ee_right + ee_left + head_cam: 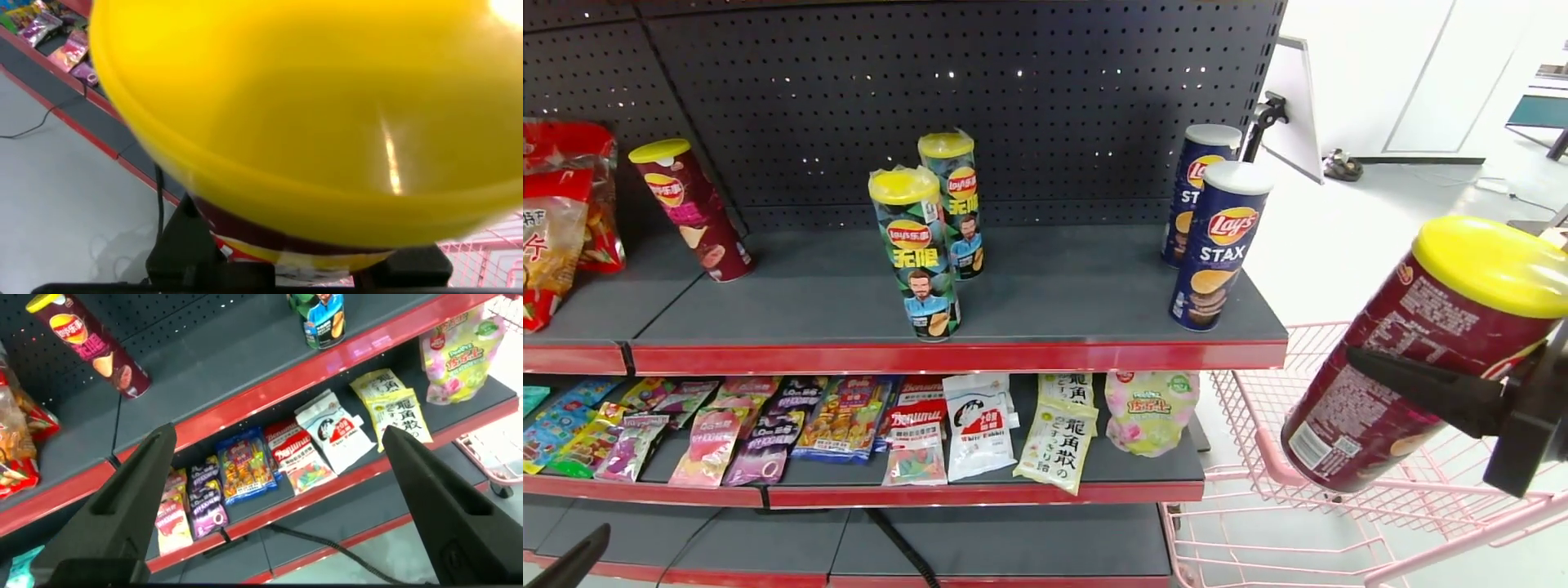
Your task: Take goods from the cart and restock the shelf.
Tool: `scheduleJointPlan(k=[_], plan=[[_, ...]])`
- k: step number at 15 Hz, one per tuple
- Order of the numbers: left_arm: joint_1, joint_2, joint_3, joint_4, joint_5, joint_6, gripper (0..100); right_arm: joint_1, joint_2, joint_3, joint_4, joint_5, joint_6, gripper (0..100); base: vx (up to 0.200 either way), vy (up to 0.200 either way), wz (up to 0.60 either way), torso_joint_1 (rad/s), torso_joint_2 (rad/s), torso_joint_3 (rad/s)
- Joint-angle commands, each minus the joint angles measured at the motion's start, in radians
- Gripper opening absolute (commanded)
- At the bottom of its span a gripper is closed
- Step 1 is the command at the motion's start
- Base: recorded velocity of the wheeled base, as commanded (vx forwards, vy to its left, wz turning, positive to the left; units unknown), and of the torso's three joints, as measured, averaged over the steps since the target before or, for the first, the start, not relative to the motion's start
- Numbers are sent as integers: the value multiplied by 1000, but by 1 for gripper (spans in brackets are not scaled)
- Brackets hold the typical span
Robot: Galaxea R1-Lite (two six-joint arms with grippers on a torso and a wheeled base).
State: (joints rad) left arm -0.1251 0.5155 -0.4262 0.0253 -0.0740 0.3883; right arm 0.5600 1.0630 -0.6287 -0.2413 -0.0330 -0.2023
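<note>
- From the head: gripping a tilted chip can point(1421, 314) in the right end effector point(1372, 363), clamped on its body above the pink cart point(1470, 541) and well apart from the top shelf point(1054, 286). Picked but not yet shelved; likely bound for the matching can point(690, 208) at the shelf's left, beyond the green cans point(915, 253) and blue cans point(1217, 245).
- From the left wrist: holding the left end effector point(278, 431) wide apart and empty over snack packets point(245, 465) on the lower shelf point(327, 508).
- From the right wrist: staring onto the yellow lid point(310, 106), with dark fingers point(188, 245) pressed against the can beneath.
</note>
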Motion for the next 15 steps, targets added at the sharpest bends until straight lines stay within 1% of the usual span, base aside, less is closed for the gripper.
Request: scheduleJointPlan(k=[1, 5, 11, 13, 15], plan=[[-1, 1, 3, 1, 0, 0, 100, 1, -8, 4, 0, 1, -2, 0, 0, 200, 0, 7, -12, 2], [1, 1, 6, 1, 0, 0, 100, 3, -9, 6, 2, 94, 0, 0, 0, 200, 0, 6, 0, -1], [1, 1, 6, 1, 2, -2, 100, 21, 5, 1, 0, 94, -2, 0, 0, 200, 0, 5, 2, 2], [1, -2, 7, 1, 3, 0, 100, 37, 3, -6, -3, 102, -2, 0, 0, 200, 0, 5, 2, -2], [1, 0, 6, -1, 3, 0, 100, 75, -1, 7, -3, 100, -5, 0, 0, 200, 0, 7, 2, 2]])
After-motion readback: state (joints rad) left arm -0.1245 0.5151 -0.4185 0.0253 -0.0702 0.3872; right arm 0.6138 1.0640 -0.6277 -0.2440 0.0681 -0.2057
